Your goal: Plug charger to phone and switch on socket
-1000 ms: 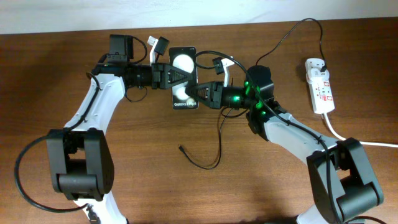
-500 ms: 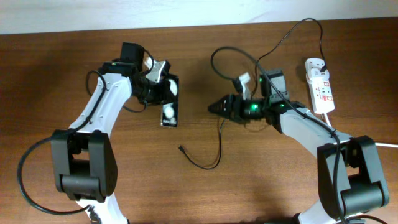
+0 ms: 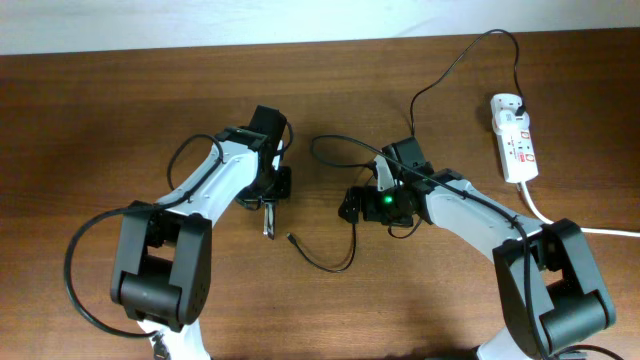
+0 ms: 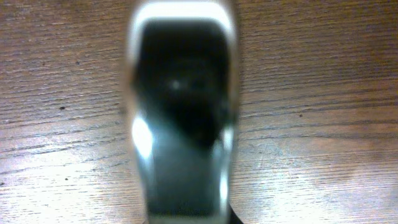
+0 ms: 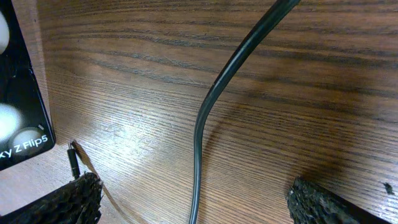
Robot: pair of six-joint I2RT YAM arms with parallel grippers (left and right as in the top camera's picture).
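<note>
Both arms have drawn apart since a second ago, when their grippers met over the phone at the back of the table. The left arm has swung the phone down toward the middle and turned it edge-on, and the right jaws have spread wide.

The left gripper (image 3: 271,196) is clamped tight on the phone (image 3: 268,217), which shows from overhead only as a thin silvery sliver. In the left wrist view it is a blurred black slab with a rounded, pale, shiny rim, filling the centre. Whether its lower end touches the wood cannot be told. From the right wrist, its glossy black face carries soft white round spots and small white lettering.

The right gripper (image 3: 349,206) holds nothing. Its two fingers (image 5: 71,199), dark and rough-textured, sit at opposite lower corners of its own view, and the charger (image 5: 202,124) runs between them. The charger is a thin, smooth black cable. Its small connector tip (image 5: 73,159) lies on the table just beside the phone's corner.

Overhead, the cable loops from that tip past the right gripper and arcs up to a black plug (image 3: 521,101) in the socket (image 3: 514,138). The socket is a white, oblong strip with small red marks, lying at the right, with a thick white cord (image 3: 545,215) trailing off.

The table (image 3: 100,120) is dark brown wood with fine grain.
</note>
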